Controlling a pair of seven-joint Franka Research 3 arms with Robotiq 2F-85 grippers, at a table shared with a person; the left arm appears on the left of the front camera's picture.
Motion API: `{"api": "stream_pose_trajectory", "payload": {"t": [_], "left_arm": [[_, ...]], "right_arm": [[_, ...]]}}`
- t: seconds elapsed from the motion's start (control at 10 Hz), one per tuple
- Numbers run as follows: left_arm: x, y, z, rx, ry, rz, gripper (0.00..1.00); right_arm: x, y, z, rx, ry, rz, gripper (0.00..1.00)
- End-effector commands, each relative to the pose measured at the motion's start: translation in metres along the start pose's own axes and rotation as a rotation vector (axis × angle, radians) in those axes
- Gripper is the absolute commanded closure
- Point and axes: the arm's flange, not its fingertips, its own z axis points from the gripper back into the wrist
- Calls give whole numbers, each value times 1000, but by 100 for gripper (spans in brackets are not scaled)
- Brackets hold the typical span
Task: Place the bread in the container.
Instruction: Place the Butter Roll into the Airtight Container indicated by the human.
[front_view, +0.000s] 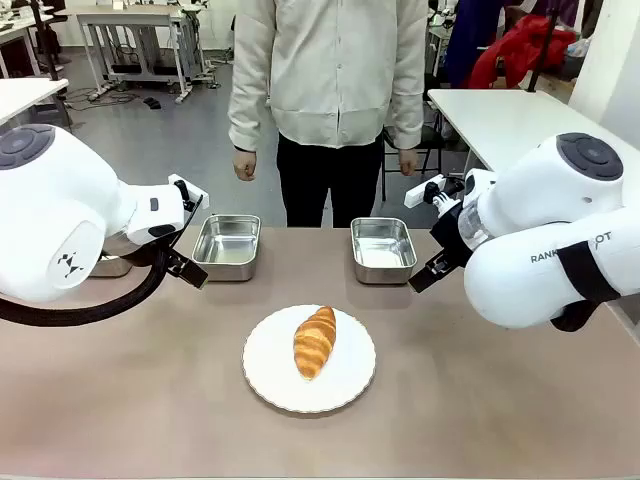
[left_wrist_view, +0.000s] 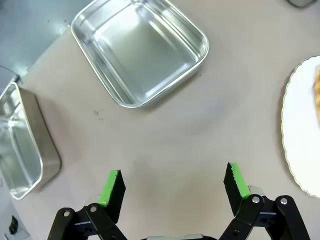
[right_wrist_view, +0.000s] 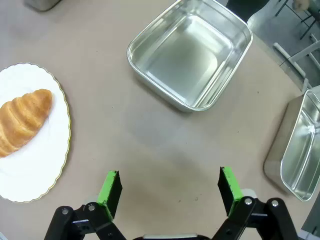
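In front, the bread (front_view: 315, 341) lies on a white plate (front_view: 270, 375); one pan (front_view: 110, 267) is half hidden behind the left arm (front_view: 60, 220). Left wrist: the left claw (left_wrist_view: 173, 182) is open, empty; the plate is cut off. Right wrist: the right claw (right_wrist_view: 169, 187) is open, empty; the bread's end is cut off.

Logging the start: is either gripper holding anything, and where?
Nothing held: left gripper and right gripper open and empty; bread lies on the plate.

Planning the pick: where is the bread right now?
In the front view the bread lies on the white plate at mid-table, nearer the robot than the left pan and right pan.
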Motion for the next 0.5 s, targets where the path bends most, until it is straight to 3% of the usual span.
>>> {"api": "stream_pose_trajectory", "payload": {"t": [0.0, 0.4], "left_arm": [[0, 0, 0, 0, 0, 0, 0], [0, 0, 0, 0, 0, 0, 0]], "right_arm": [[0, 0, 0, 0, 0, 0, 0], [0, 0, 0, 0, 0, 0, 0]]}}
